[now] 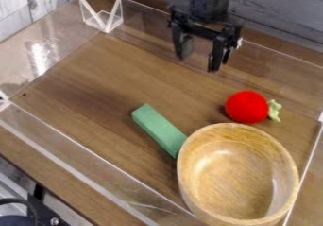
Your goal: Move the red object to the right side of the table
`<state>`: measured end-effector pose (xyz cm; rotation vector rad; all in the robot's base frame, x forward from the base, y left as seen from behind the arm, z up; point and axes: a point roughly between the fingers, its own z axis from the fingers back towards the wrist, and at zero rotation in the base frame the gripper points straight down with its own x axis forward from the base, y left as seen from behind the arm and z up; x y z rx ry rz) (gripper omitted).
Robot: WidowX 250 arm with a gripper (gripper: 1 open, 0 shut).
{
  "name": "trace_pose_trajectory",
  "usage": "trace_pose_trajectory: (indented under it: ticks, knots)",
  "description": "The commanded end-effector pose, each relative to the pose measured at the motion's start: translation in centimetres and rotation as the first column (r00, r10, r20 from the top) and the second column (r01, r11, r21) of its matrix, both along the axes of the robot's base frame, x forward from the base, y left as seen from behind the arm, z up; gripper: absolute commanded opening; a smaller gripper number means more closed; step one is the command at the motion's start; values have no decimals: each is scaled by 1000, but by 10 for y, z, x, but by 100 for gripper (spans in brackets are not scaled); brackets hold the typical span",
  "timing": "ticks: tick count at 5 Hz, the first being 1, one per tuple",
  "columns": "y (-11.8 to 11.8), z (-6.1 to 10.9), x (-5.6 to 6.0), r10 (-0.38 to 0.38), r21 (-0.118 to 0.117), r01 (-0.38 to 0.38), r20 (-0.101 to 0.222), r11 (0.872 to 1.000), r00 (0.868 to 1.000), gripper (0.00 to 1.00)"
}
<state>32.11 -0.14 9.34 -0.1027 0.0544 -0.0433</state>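
The red object, a small round toy fruit with a green leafy stem, rests on the brown wood-grain table near its right side, just above the wooden bowl's rim. My black gripper hangs over the back of the table, above and left of the red object and well apart from it. Its fingers point down and stand open with nothing between them.
A round light wooden bowl fills the front right corner. A flat green rectangular block lies diagonally just left of the bowl. Low clear acrylic walls border the tabletop, with a small clear stand at the back left.
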Motion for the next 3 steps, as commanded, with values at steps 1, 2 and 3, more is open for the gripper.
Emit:
trace_pose_trajectory:
  ticks: [1, 2, 3]
  knots:
    - [3, 28, 8, 38, 2, -38, 122, 999, 992, 0]
    - [-4, 34, 10, 34, 18, -37, 150, 999, 988, 100]
    - [-5, 31, 6, 50, 39, -57, 165, 998, 985, 100]
